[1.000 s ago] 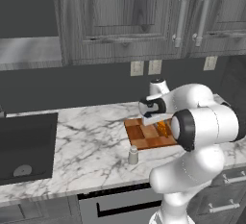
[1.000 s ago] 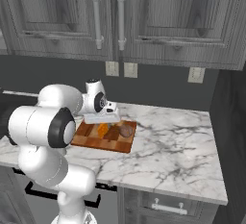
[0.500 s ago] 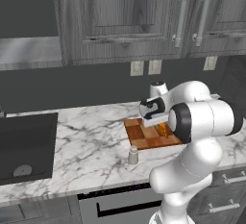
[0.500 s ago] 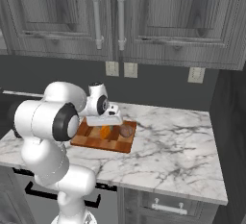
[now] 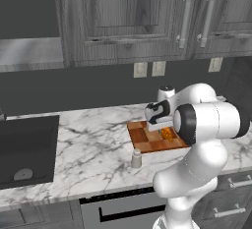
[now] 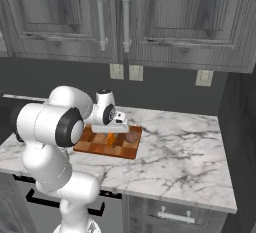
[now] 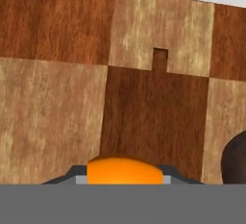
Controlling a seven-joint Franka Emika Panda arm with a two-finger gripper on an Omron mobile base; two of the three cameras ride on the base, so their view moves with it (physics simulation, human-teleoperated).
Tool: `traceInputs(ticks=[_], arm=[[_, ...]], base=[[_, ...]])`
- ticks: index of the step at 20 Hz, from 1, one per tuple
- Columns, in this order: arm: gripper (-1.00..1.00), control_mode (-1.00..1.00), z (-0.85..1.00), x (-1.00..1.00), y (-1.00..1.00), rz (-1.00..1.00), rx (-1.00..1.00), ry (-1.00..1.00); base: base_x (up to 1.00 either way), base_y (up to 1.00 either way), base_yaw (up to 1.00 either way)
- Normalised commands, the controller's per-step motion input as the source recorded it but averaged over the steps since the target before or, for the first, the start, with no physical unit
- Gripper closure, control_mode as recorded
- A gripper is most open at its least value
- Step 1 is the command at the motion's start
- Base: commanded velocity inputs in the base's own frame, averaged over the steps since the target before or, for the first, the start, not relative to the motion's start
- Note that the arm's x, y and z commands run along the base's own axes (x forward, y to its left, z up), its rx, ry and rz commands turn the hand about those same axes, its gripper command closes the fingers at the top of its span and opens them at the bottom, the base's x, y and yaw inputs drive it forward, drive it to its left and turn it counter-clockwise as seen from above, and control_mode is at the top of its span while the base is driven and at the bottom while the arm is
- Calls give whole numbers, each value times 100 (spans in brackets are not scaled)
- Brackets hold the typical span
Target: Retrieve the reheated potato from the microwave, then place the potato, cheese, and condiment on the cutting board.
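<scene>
The checkered wooden cutting board [image 5: 141,137] [image 6: 89,145] [image 7: 144,107] lies on the marble counter. My gripper [image 5: 165,128] [image 6: 111,133] [image 7: 124,179] hangs low over it, shut on an orange piece of cheese [image 5: 168,134] [image 6: 111,138] [image 7: 124,171] just above the board's surface. A brown potato [image 6: 132,136] [image 7: 237,163] rests on the board's right part, beside the cheese. The small pale condiment shaker [image 5: 136,158] stands upright on the counter just in front of the board's left corner. The microwave is out of view.
A black sink [image 5: 24,149] is set into the counter at the far left. Dark wooden wall cabinets [image 5: 147,16] hang above, with wall outlets [image 5: 149,69] behind the board. Bare marble [image 6: 185,142] stretches to the right of the board.
My hand has sunk a little closer to the board with the cheese in it, and the arm's elbow has swung. Potato and shaker have stayed put.
</scene>
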Motion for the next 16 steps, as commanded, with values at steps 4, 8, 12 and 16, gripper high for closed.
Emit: traceInputs(ticks=[4, 8, 12, 16], arm=[[100, -100, -13, 15, -1, 3, 6, -7], [100, -100, -12, 14, 0, 1, 5, -9], [100, -100, -8, 16, 0, 0, 4, -10], [100, -100, -9, 18, 3, 0, 4, -10]], base=[[0, 0, 0], [0, 0, 0], [0, 0, 0], [0, 0, 0]])
